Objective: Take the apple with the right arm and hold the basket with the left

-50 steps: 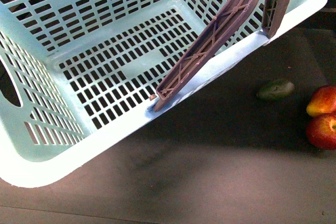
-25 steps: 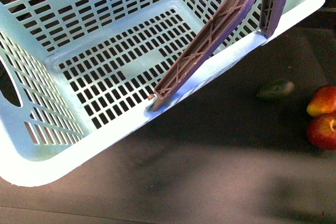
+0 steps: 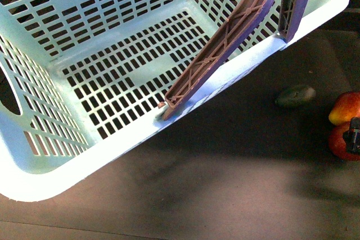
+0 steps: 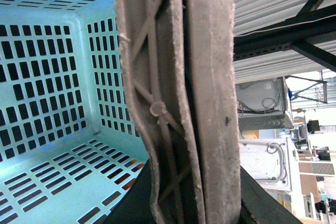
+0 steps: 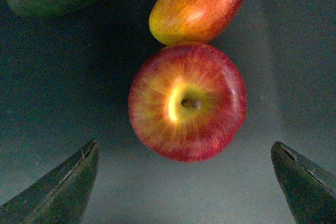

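While the right gripper (image 5: 185,144) hangs over the apple (image 5: 186,100), its jaws gape wide, holding nothing | apple: right of the basket (image 3: 112,145), well apart | looks hard, smooth, may roll; grab its round sides | left gripper: not seen, cannot tell

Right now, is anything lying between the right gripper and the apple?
No. The right wrist view shows only bare dark table between the open right gripper and the apple; the oblong fruit lies beyond it.

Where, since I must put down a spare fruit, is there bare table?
Free: the table nearer the robot than the rim of the basket, across to the avocado. The basket floor is bare. Crowded: the right edge: avocado, oblong fruit, and apple beneath the open right end effector.
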Controlling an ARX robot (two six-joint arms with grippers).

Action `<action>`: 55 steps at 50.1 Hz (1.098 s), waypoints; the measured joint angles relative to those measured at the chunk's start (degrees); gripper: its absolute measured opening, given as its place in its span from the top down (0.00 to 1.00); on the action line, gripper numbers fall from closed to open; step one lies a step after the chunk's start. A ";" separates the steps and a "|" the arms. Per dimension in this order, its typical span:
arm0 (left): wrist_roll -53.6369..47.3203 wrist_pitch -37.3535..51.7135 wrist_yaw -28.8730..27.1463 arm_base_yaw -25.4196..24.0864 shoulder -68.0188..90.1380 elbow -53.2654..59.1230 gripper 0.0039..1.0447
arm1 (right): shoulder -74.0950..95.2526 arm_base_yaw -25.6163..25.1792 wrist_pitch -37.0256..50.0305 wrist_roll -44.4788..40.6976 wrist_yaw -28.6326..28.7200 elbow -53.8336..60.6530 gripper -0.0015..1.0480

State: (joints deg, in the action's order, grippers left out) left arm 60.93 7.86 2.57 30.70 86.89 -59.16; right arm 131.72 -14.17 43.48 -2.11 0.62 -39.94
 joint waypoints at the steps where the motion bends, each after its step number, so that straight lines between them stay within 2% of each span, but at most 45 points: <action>1: 0.00 0.00 0.00 0.00 0.00 0.00 0.83 | 0.50 0.00 -0.46 -0.15 0.00 -0.79 0.08; 33: 0.00 0.00 -0.02 0.00 0.00 0.00 0.83 | 12.50 0.39 -6.95 -0.92 -0.31 -16.11 0.08; 35: -0.02 0.00 -0.04 0.00 0.00 0.00 0.83 | 12.92 0.48 -6.97 -0.98 -0.46 -16.22 0.08; 42: -0.02 0.00 -0.04 0.00 0.00 0.00 0.83 | 13.27 0.74 -6.78 -1.77 -0.55 -16.00 0.22; 50: -0.02 0.00 -0.04 0.00 0.00 0.00 0.83 | 11.30 0.59 -5.25 -3.02 0.85 -13.14 0.24; 55: 0.00 0.00 -0.02 0.00 0.00 0.00 0.83 | 6.36 0.13 -1.77 -3.17 4.07 -7.65 0.24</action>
State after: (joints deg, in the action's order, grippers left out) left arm 60.93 7.86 2.55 30.70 86.89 -59.16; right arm 138.08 -14.04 41.71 -5.28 4.69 -47.59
